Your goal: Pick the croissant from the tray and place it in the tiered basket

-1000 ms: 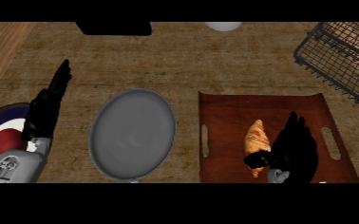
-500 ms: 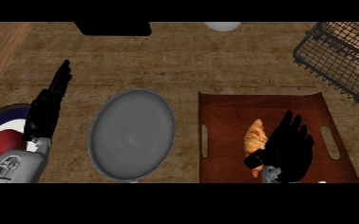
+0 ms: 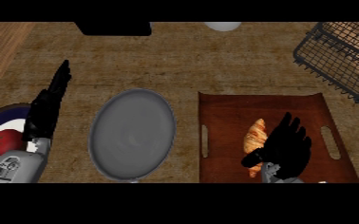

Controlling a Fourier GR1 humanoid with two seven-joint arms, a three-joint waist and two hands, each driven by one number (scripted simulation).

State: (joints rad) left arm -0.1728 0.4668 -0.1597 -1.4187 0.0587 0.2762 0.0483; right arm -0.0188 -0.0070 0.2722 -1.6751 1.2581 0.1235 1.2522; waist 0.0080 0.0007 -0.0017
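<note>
Croissant [image 3: 255, 134] comes first: it lies lengthwise on the brown tray [image 3: 231, 105], a little toward 9 o'clock from the tray's middle, its lower end partly hidden. It has not been lifted.

The right hand [image 3: 288, 144] sits just beside it at 3 o'clock, low over the tray, fingers spread and pointing toward 12 o'clock. The thumb [image 3: 254, 160] juts out toward 9 o'clock and crosses the pastry's lower end. Nothing is pinched yet. I read this splayed pose as the set-up for a grasp, with fingers on one flank and thumb on the other, so that curling them would trap the pastry across its narrow width.

The wire basket [image 3: 328, 52] stands on the worktop [image 3: 175, 61] at about 1 o'clock from the tray, well apart from the hand. Its place suggests a lift and a carry up and outward once the pastry is held.

A grey plate [image 3: 133, 133] lies at 9 o'clock from the tray and plays no part in the task. The left hand [image 3: 48, 109] rests near the 9 o'clock edge of the view, fingers straight and pressed together, out of the way. A striped plate [image 3: 10, 123] peeks in beside it.

The risk, as I judge it, is the flaky, curved shape slipping sideways as the fingers close.
</note>
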